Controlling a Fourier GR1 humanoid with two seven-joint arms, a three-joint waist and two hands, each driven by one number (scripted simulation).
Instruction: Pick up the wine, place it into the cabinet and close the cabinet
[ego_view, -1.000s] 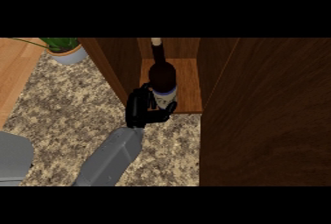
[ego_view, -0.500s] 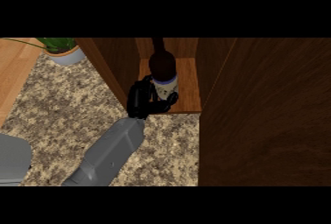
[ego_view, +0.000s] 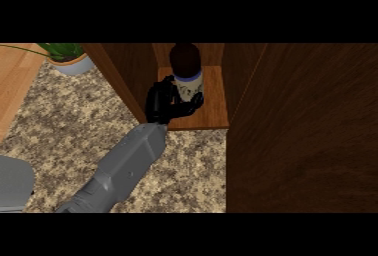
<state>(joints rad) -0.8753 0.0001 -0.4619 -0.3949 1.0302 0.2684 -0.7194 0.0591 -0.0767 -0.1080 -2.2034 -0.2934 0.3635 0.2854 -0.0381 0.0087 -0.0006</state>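
You get no readable text here. The wine bottle (ego_view: 187, 75) carries a pale label with a blue band along its top edge and some dark marks, but you cannot make out any letters, brand or number on it. Nothing else in view bears writing or signs.

Dark wine bottle (ego_view: 187, 70) — upright in open cabinet (ego_view: 214, 107).

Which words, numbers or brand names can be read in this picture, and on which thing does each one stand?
None can be read.
The dark wine bottle in the wooden cabinet has a pale label with a blue band; its dark marks are too blurred to read.
The black hand curls round the bottle, hiding part of the label.
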